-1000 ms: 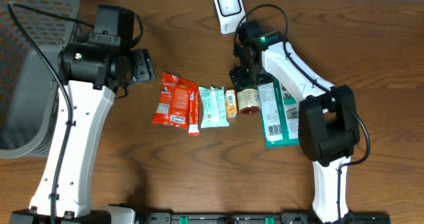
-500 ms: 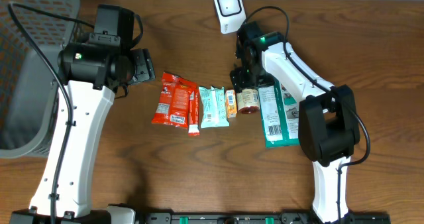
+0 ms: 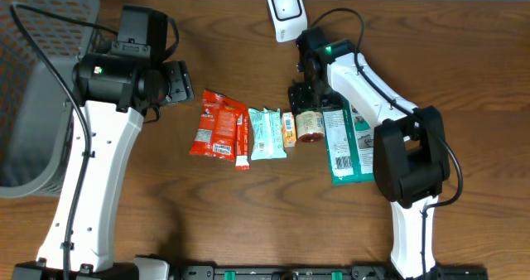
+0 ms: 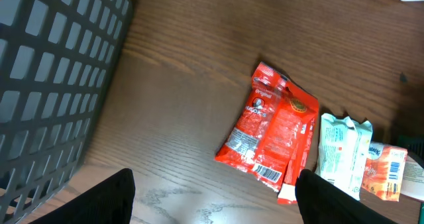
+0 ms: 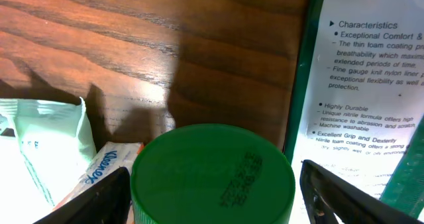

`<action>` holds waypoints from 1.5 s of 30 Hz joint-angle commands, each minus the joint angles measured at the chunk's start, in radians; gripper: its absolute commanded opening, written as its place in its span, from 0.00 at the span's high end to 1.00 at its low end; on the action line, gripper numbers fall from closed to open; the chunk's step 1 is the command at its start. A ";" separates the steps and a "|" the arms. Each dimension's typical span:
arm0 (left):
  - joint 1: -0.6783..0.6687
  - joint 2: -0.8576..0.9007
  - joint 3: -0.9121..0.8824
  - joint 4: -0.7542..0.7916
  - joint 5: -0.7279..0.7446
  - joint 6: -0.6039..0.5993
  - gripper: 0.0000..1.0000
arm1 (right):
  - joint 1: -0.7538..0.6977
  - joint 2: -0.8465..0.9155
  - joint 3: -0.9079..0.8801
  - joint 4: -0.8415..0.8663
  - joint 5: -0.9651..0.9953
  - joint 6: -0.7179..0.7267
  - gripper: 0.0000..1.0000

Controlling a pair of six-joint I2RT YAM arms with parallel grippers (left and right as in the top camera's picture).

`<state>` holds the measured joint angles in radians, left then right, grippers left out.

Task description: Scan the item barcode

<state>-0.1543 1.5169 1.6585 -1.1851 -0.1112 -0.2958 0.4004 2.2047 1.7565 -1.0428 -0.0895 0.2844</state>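
A white barcode scanner (image 3: pixel 284 11) stands at the table's far edge. A jar with a green lid (image 5: pixel 212 177) lies in the item row as a brown jar (image 3: pixel 311 126). My right gripper (image 3: pixel 305 96) is at its lid end. In the right wrist view the right gripper (image 5: pixel 215 174) is open, its fingers (image 5: pixel 99 197) on either side of the lid and close to its rim. My left gripper (image 3: pixel 175 84) hangs open over bare wood left of the row; in the left wrist view the left gripper (image 4: pixel 215 184) has nothing between its fingers.
A red snack packet (image 3: pixel 219 124), a pale teal tissue pack (image 3: pixel 267 133) and a small orange pack (image 3: pixel 288 128) lie left of the jar. A green glove package (image 3: pixel 346 141) lies right of it. A grey mesh basket (image 3: pixel 41 81) fills the far left.
The right gripper has opened slightly around the lid and shifted a little to the right. The left arm has not moved.
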 commanded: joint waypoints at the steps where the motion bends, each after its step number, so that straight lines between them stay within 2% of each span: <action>1: 0.002 -0.001 -0.015 -0.003 -0.013 -0.013 0.22 | -0.001 0.007 -0.013 0.003 0.002 0.030 0.25; 3: 0.002 -0.001 -0.015 -0.003 -0.013 -0.013 0.22 | -0.001 0.007 -0.018 0.003 0.002 0.030 0.29; 9: 0.002 -0.001 -0.015 -0.003 -0.013 -0.013 0.22 | -0.001 0.007 -0.071 0.051 0.002 0.030 0.30; 12: 0.002 -0.001 -0.015 -0.003 -0.013 -0.013 0.22 | -0.001 0.005 -0.074 0.060 0.002 0.029 0.41; 17: 0.002 -0.001 -0.015 -0.003 -0.013 -0.013 0.22 | -0.002 -0.023 -0.045 0.060 0.002 0.028 0.47; 25: 0.002 -0.001 -0.015 -0.003 -0.013 -0.013 0.22 | -0.002 -0.107 -0.031 0.060 0.003 0.022 0.47; 30: 0.002 -0.001 -0.015 -0.003 -0.013 -0.013 0.22 | -0.002 -0.116 -0.031 0.092 0.026 0.023 0.52; 37: 0.002 -0.001 -0.015 -0.003 -0.013 -0.013 0.22 | 0.004 -0.120 -0.031 0.145 0.084 0.053 0.55; 39: 0.002 -0.001 -0.015 -0.003 -0.013 -0.013 0.22 | 0.010 -0.130 -0.031 0.145 0.118 0.068 0.58; 45: 0.002 -0.001 -0.015 -0.003 -0.013 -0.013 0.22 | 0.058 -0.209 -0.032 0.142 0.254 0.068 0.59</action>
<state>-0.1543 1.5169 1.6585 -1.1851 -0.1112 -0.2958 0.4187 2.0995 1.7008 -0.9005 0.0566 0.3332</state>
